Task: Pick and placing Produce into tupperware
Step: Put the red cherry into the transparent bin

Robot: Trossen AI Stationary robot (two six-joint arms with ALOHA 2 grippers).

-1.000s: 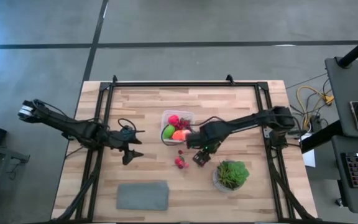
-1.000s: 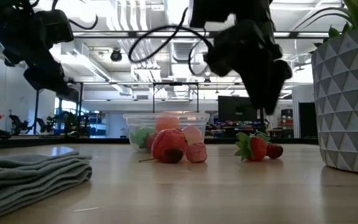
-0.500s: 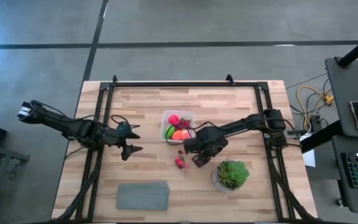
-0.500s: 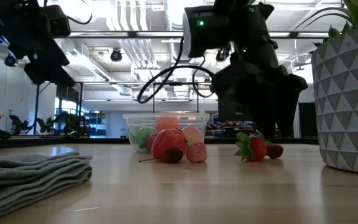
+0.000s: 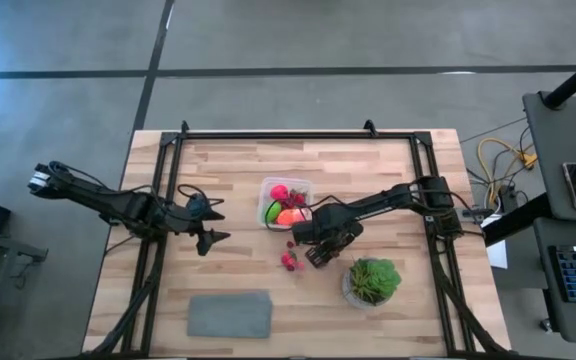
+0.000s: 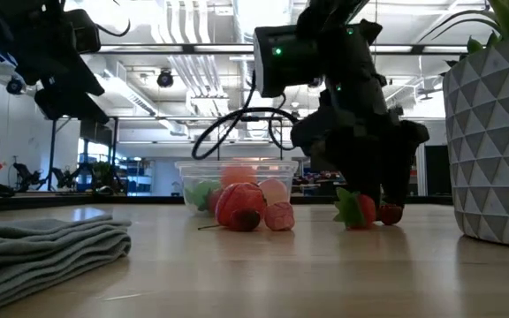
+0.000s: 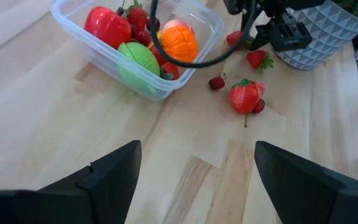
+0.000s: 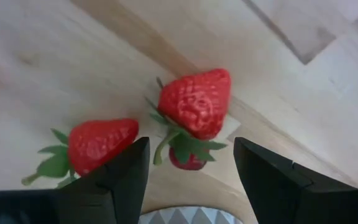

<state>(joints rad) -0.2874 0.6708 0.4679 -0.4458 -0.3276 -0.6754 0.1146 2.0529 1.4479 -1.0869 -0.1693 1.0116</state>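
Here the right end effector (image 8: 188,171), fingers apart, straddles a small red toy strawberry (image 8: 195,102) on the wooden counter (image 5: 368,180); the left end effector (image 7: 197,177) hangs open.

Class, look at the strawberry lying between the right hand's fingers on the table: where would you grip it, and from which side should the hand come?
Grip the strawberry across its plump red body, probably coming straight down from above. It lies on its side on the table, leafy cap toward the wrist camera, and the right hand stands open above it, a finger either side. A second strawberry lies close beside, so keep the fingers narrow.
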